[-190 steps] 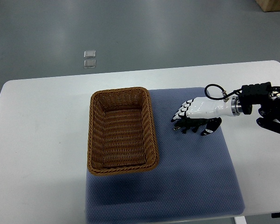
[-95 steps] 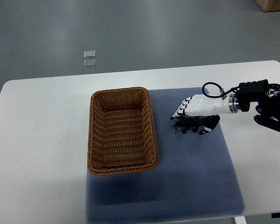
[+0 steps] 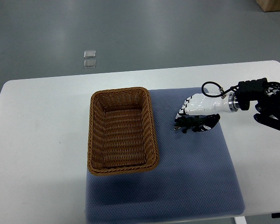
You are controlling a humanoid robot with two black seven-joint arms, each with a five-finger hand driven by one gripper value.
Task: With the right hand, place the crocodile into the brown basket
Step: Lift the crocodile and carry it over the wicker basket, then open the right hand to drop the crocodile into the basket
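A small dark crocodile toy (image 3: pixel 189 124) lies on the blue mat (image 3: pixel 177 177), right of the brown wicker basket (image 3: pixel 122 130). My right hand (image 3: pixel 194 115), white with black fingertips, comes in from the right edge and sits over the crocodile. Its fingers curl down along the toy's far side and the thumb presses its near side, so the hand is closed around it. The toy still touches the mat. The basket holds nothing. The left arm does not show.
The white table (image 3: pixel 42 140) carries the mat and basket. The grey floor beyond holds two small clear squares (image 3: pixel 89 59). A cardboard corner (image 3: pixel 273 4) shows at the top right.
The right hand's fingers have curled down and closed around the crocodile; the wrist has barely moved. The toy has stayed in place.
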